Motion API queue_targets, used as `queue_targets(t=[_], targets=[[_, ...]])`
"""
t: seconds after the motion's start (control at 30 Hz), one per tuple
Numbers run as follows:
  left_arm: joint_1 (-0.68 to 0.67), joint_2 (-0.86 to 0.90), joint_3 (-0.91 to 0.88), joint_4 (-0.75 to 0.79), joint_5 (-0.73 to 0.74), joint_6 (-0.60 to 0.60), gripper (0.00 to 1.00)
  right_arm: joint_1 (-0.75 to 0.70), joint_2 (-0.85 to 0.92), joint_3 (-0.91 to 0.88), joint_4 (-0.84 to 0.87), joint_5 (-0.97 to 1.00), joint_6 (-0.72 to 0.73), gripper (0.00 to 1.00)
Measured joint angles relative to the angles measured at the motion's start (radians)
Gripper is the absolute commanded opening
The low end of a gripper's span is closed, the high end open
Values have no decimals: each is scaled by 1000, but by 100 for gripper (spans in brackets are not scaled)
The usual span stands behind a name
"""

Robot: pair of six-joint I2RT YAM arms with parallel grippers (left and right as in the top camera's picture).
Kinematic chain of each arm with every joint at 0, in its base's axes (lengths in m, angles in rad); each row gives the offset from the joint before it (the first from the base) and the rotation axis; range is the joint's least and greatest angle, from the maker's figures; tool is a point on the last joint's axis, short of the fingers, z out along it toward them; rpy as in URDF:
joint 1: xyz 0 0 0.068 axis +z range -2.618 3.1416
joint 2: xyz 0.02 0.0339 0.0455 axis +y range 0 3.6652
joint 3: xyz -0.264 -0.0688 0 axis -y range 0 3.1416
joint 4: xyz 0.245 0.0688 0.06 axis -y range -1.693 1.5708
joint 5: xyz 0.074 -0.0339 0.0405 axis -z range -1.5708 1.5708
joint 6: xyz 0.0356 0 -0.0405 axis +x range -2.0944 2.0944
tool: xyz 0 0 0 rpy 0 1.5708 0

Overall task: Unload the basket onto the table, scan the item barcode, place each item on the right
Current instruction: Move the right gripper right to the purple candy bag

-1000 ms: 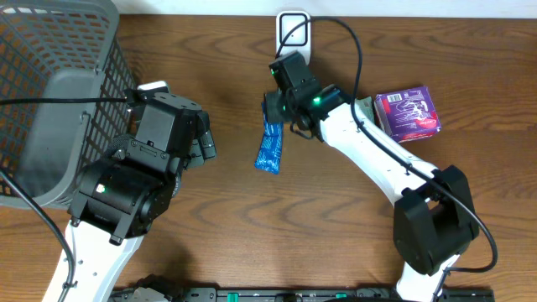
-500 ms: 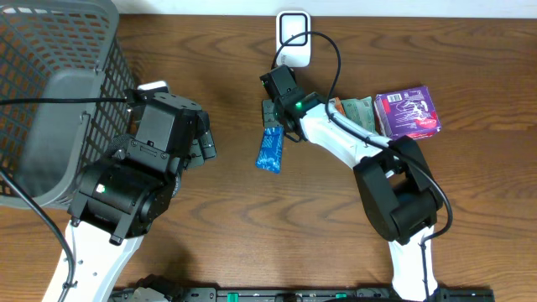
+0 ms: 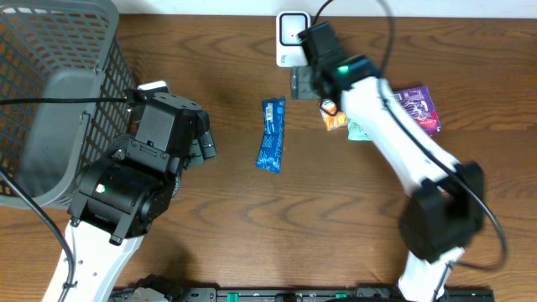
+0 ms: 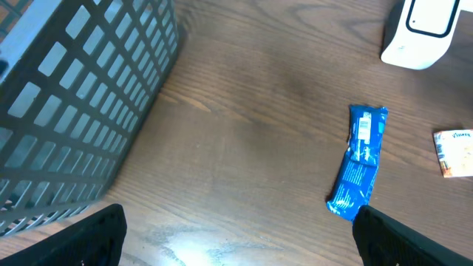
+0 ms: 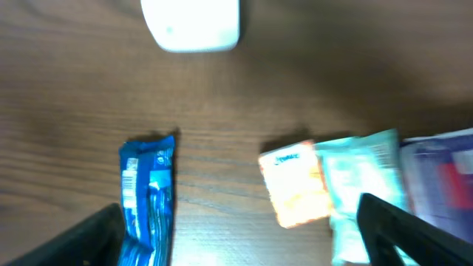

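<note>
Blue packet (image 3: pixel 271 134) lies flat on the wood mid-table, just near of the white scanner (image 3: pixel 292 38); right gripper (image 5: pixel 240 205) hangs beside the scanner, fingers spread wide, clear of the packet; left gripper (image 4: pixel 238 214) spread too

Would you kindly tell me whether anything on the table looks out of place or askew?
Nothing looks spilled or damaged. The blue packet lies slightly tilted, alone, apart from the white scanner and the overlapping packets beside the purple box.

You have a grey mesh basket (image 3: pixel 33 50) at the wooden worktop's (image 3: pixel 252 235) left edge. Opposite, a purple box (image 3: pixel 424 109) lies near an orange packet (image 3: pixel 334 117) and, seemingly, a pale green pouch (image 5: pixel 362 177).
</note>
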Motion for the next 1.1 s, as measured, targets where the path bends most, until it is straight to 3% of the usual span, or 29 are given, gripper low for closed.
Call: queue_targets(t=[0.13, 0.37, 0.7, 0.93, 1.1], targets=[[0, 0, 0, 0, 0, 0, 98, -68, -100, 21, -101, 0, -12, 99], [0, 0, 0, 0, 0, 0, 98, -241, -100, 19, -253, 14, -88, 99], [0, 0, 0, 0, 0, 0, 98, -465, -100, -32, -206, 129, -139, 99], [0, 0, 0, 0, 0, 0, 98, -680, -100, -48, -164, -93, -151, 99], [0, 0, 0, 0, 0, 0, 98, -821, -98, -79, -112, -311, -258, 99]])
